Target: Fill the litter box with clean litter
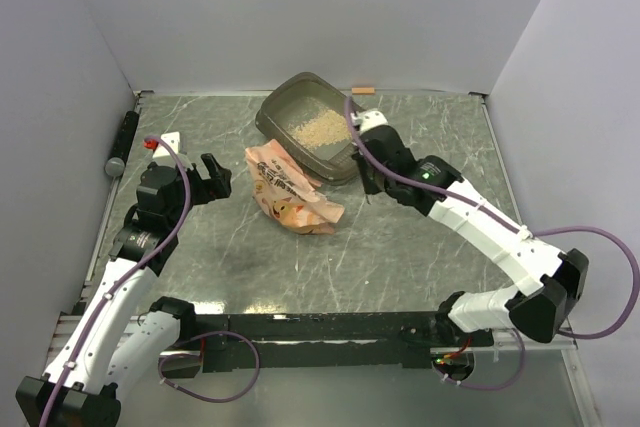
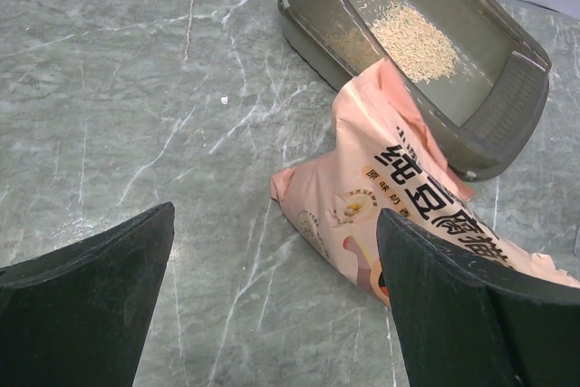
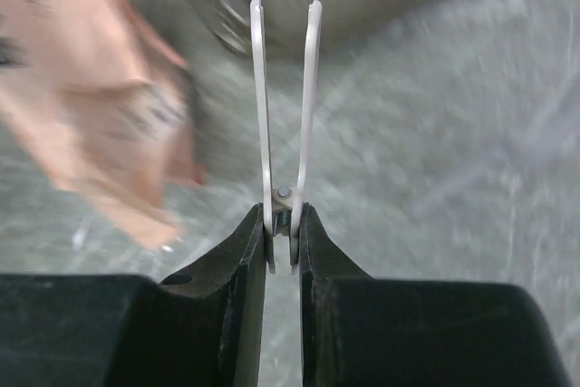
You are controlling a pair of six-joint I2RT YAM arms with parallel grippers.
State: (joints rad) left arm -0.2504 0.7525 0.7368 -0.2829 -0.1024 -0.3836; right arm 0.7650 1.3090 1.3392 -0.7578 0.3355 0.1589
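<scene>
The grey-brown litter box (image 1: pixel 275 112) (image 2: pixel 308 33) stands at the back middle of the table, with a patch of pale tan clean litter (image 1: pixel 318 130) (image 2: pixel 412 38) on its floor. The pink litter bag (image 1: pixel 290 192) (image 2: pixel 399 197) lies on its side, its top end resting against the box's near wall. My left gripper (image 1: pixel 215 177) (image 2: pixel 276 215) hangs open just left of the bag, nothing between its fingers. My right gripper (image 1: pixel 370 179) (image 3: pixel 282 215), right of the bag by the box's near corner, is shut on a white spring clip (image 3: pixel 263 88). That view is blurred.
A black cylindrical object (image 1: pixel 122 142) lies along the table's left edge. A small tan piece (image 1: pixel 362 90) sits at the back edge behind the box. White walls close in the table on the left, back and right.
</scene>
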